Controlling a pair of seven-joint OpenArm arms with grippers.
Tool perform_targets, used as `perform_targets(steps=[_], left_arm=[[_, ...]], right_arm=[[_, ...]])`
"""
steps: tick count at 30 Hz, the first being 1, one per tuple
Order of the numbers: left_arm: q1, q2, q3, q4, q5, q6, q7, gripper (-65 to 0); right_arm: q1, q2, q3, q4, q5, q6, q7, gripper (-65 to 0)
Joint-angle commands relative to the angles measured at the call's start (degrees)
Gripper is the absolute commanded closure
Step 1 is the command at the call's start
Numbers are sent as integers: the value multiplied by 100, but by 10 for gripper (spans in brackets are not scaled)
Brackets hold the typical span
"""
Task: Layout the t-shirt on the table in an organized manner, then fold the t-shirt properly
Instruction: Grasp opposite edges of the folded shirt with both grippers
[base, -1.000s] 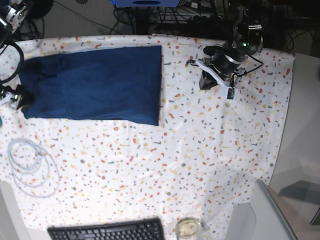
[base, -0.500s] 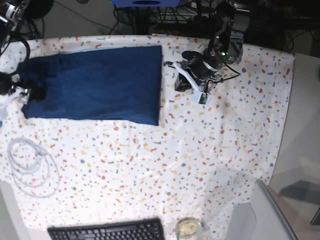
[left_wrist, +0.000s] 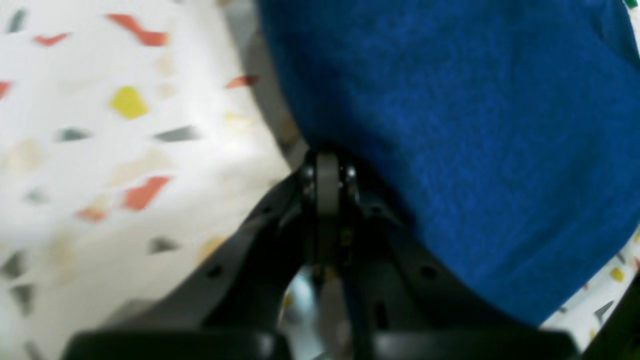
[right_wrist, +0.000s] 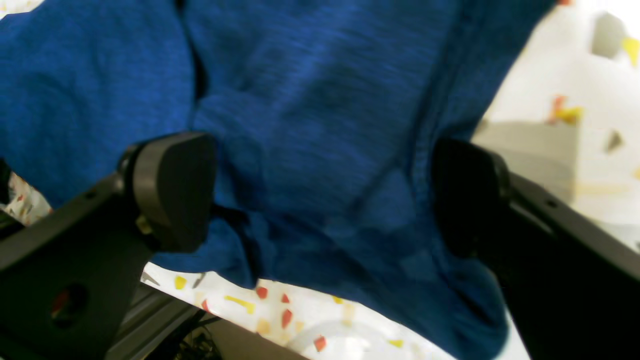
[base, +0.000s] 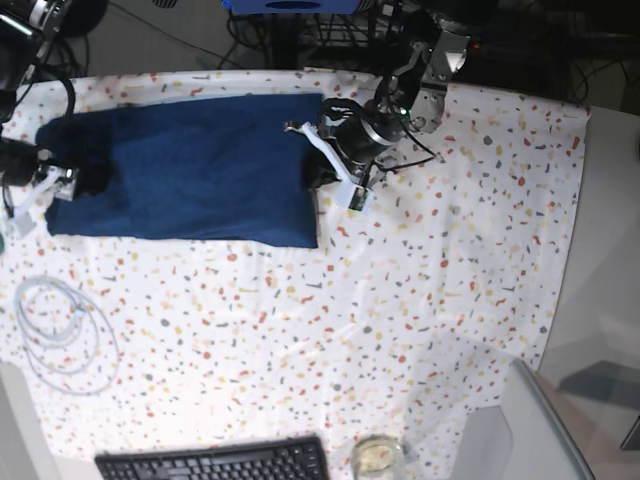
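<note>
A coiled white cable (base: 62, 335) is lying at the near left. A black keyboard (base: 215, 461) is sitting at the near edge, with a small glass jar (base: 377, 457) standing just right of it.

Table (base: 420, 290): wide bare stretch across middle and right, open to passage. Shirt (base: 190, 170) fills far left part. Cable coil (base: 62, 335) lies near left edge. Keyboard (base: 215, 462) and cup (base: 377, 457) line the near edge.
</note>
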Motion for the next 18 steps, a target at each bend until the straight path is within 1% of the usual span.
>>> perform_targets(steps=[1, 6, 7, 9, 15, 17, 18], left_arm=[[-31, 15, 65, 59, -8, -41, -31, 0], [-84, 42, 109, 68, -8, -41, -14, 0], [-84, 50, 91, 68, -8, -41, -14, 0], [-75, 42, 56, 68, -8, -41, -14, 0], [-102, 33, 47, 59, -8, -41, -14, 0], [-110, 42, 74, 59, -8, -41, -5, 0], [-110, 42, 83, 59, -8, -41, -5, 0]], right_arm=[[15, -69, -175, -1, 11, 10, -121, -650], [42, -131, -395, -1, 20, 10, -94, -648], [42, -131, -377, -1, 20, 10, -85, -611], [50, -131, -359, -1, 20, 10, -85, -515], [182, -122, -403, 52, 11, 10, -121, -167], [173, -140, -395, 228, -7, 10, -129, -36], [129, -157, -395, 359, 2, 10, -165, 0]])
